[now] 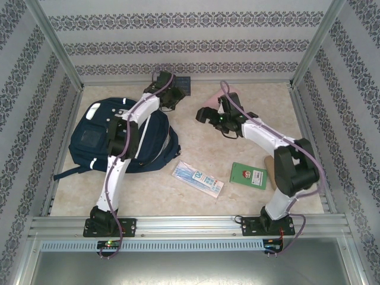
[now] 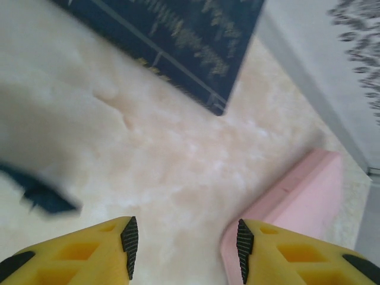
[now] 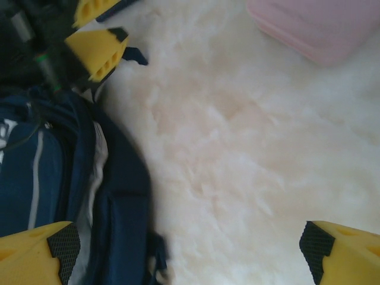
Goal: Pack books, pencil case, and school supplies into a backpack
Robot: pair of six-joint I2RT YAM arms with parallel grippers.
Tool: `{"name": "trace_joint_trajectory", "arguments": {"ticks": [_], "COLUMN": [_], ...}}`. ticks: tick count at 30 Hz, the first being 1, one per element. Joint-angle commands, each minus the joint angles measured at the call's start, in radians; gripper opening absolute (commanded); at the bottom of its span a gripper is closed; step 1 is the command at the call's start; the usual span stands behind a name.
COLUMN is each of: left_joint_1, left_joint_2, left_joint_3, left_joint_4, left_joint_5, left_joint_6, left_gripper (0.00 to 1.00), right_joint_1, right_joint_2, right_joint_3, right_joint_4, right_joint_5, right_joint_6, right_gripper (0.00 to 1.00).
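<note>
— What lies nearest the arm bases?
— The packet of school supplies (image 1: 198, 178) and the small green book (image 1: 249, 176) are seen flat on the table (image 1: 178, 199), near each other but apart. Neither is touched by an arm.

— And farther in?
— The backpack (image 1: 119, 136) is laid flat on the left, under the left arm. Whether its mouth is unzipped cannot be told.

— How are the grippers held?
— The right gripper (image 3: 187, 252) is spread wide and empty above bare table, between the backpack's edge and the pink pencil case (image 3: 320, 29). The left gripper (image 2: 185, 242) is likewise parted, with nothing between its pads (image 2: 129, 237). The pencil case is just beside one of its fingers, and the dark book with gold pattern (image 2: 178, 41) lies beyond, by the far wall.

— Which step is judged to be in hand?
— A pick at the far edge by the left arm. Whether the case or the book is meant cannot be settled.

— How is it done well?
— The jaws should be centred over the chosen item before being lowered, so that no finger is landed on top of it. The case is best taken across its narrow width. The thin book will probably need one edge tipped up first. The backpack's opening could be held by the right gripper.
</note>
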State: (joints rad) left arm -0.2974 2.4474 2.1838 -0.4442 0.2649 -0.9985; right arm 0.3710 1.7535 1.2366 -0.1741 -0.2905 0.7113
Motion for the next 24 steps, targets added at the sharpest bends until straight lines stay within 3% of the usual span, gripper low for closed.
{"name": "trace_joint_trajectory", "arguments": {"ticks": [1, 3, 7, 14, 24], "left_joint_1": [0.039, 0.050, 0.064, 0.069, 0.069], "left_joint_2": [-0.142, -0.211, -0.358, -0.588, -0.782], "left_joint_3": [-0.056, -0.121, -0.278, -0.514, -0.718], "left_joint_4": [-0.034, -0.030, -0.022, -0.027, -0.027], "left_joint_5": [0.010, 0.017, 0.006, -0.006, 0.015], "left_joint_6": [0.099, 0.119, 0.175, 0.240, 0.221], "left_gripper": [0.50, 0.51, 0.53, 0.83, 0.85], "right_joint_1": [0.001, 0.001, 0.003, 0.004, 0.009], "right_joint_2": [0.125, 0.209, 0.388, 0.677, 0.985], "right_joint_3": [0.122, 0.202, 0.408, 0.767, 1.141], "right_joint_4": [0.104, 0.150, 0.192, 0.239, 0.293], "right_joint_5": [-0.063, -0.094, -0.121, -0.080, 0.050], "right_joint_6": [0.029, 0.055, 0.118, 0.300, 0.521], "right_gripper": [0.81, 0.50, 0.03, 0.00, 0.00]}}
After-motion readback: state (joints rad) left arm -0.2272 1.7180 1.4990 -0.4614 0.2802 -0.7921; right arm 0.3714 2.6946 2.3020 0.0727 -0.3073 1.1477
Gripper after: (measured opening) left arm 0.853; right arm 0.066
